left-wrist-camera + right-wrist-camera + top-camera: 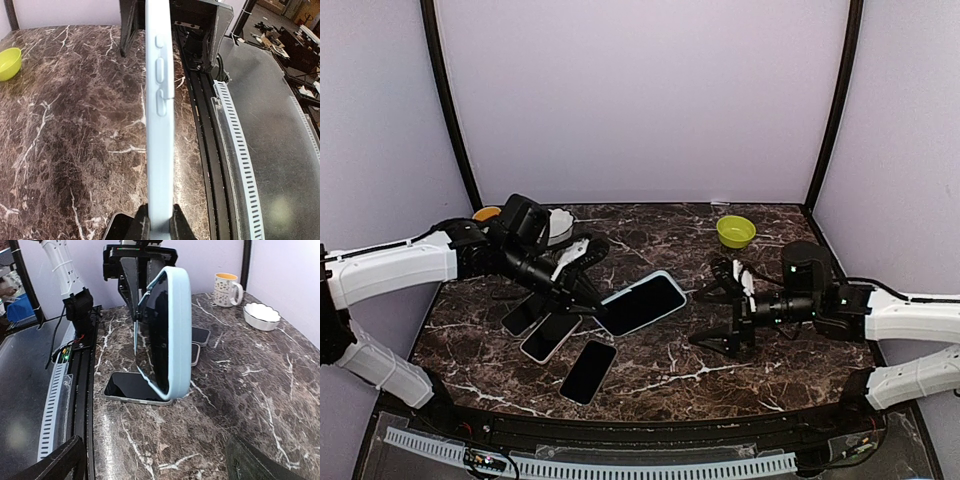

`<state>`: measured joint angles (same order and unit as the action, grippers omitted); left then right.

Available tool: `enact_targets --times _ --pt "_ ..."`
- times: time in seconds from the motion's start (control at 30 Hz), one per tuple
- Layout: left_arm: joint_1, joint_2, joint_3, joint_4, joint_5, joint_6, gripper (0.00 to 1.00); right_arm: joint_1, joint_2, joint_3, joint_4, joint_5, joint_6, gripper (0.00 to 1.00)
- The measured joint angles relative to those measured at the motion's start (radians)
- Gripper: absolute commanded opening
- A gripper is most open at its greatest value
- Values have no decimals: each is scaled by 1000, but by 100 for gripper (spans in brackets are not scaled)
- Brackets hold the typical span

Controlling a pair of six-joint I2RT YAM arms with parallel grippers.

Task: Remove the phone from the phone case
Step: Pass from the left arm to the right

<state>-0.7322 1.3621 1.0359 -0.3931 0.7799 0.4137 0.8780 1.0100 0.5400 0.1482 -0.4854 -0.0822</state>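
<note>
Left claw (592,300) clamps one end of the pale blue phone case (178,330), with the dark-screened phone (160,332) seated inside. Right claw (696,318) gapes wide, empty.

- The cased phone (642,303) is hanging over mid-table, right of three loose phones (550,337).
- A bowl (735,231) is sitting far right, a mug (226,290) far left.

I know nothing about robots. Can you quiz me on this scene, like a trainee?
1. Which fingers hold the blue-cased phone?
2. True or false: the right fingers stand open.
3. How many other phones lie flat on the table: A two, B three, C five?
Key: 1 the left fingers; 2 true; 3 B.
</note>
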Motion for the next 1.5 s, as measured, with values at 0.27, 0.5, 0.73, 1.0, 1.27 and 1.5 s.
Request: enact_targets --times 0.27,0.5,0.73,1.0,1.27,1.5 --pt "-11 -3 -56 45 55 104 0 71 147 132 -12 -66 -78 81" --pt "-25 -3 -91 87 49 114 0 102 209 178 16 -109 -60 56" --pt "-30 -3 -109 130 43 115 0 106 246 195 19 -139 -51 29" --pt "-43 -3 -122 124 29 116 0 96 268 203 10 -97 -50 0" --pt "-56 -28 -143 129 26 134 42 104 273 219 -12 -92 -101 0" --pt "-67 -127 -150 160 12 194 84 117 252 198 -38 -29 -118 0"
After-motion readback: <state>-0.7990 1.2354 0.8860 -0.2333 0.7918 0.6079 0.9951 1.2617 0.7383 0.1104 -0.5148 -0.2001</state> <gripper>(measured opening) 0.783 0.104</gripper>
